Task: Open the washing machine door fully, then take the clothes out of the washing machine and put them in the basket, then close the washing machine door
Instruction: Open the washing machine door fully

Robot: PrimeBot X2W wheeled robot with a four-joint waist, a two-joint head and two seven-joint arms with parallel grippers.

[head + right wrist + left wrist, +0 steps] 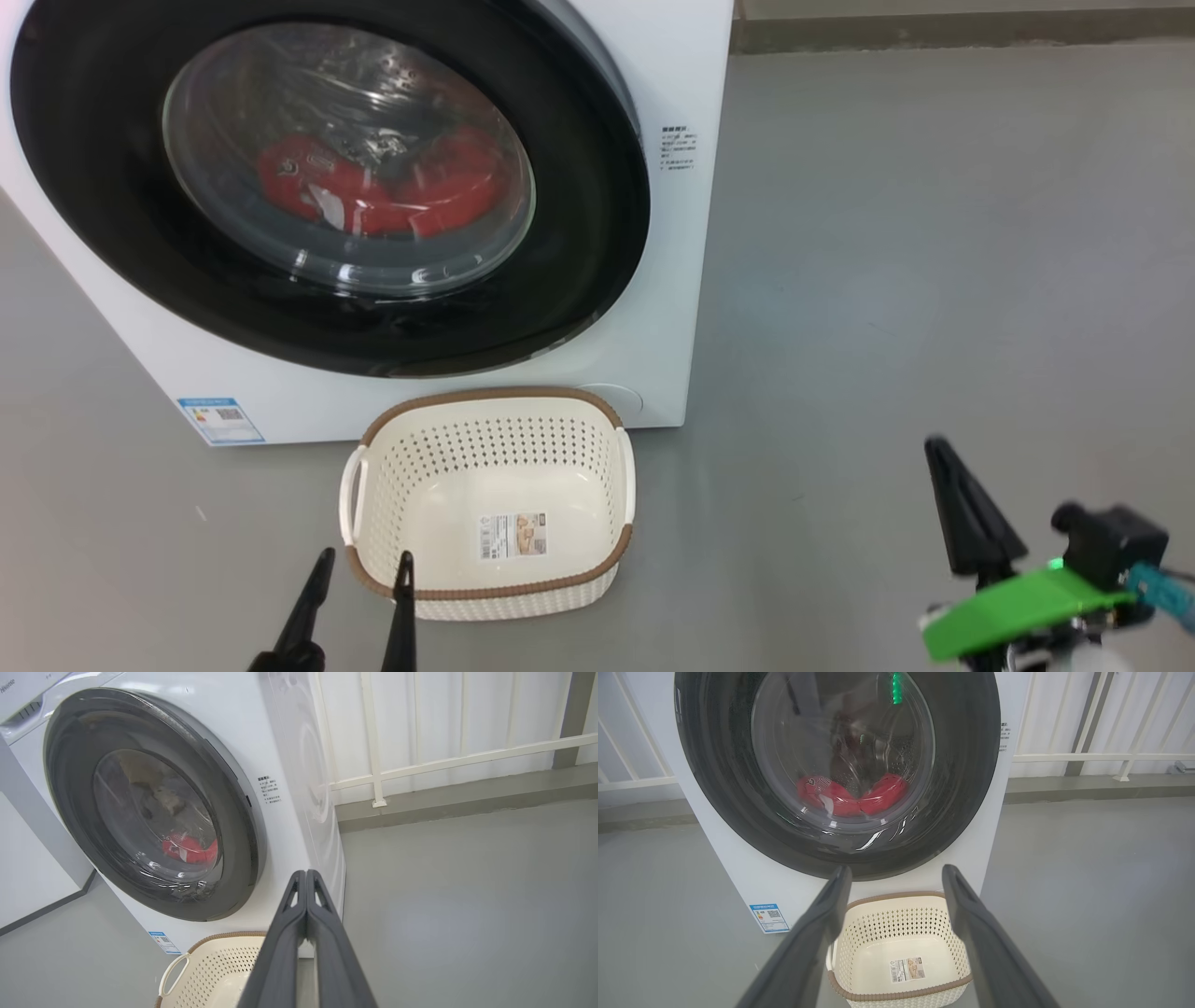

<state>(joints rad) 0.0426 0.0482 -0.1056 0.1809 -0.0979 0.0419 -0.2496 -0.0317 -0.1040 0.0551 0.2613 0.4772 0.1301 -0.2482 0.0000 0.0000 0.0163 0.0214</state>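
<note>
The white washing machine [672, 75] stands on the floor with its round black-rimmed door [112, 233] closed. Red clothes [373, 191] lie behind the glass and also show as clothes [852, 795] in the left wrist view. The cream basket [490, 415] with a brown rim sits empty in front of the machine. My left gripper [366, 567] hovers open at the basket's near left edge. My right gripper [938, 453] hangs over bare floor to the right of the basket, its fingers [306, 877] pressed together on nothing.
A blue label [221, 420] sits low on the machine's front. Grey floor [934, 280] spreads out to the right. A white railing [458, 758] and a low kerb run behind the machine.
</note>
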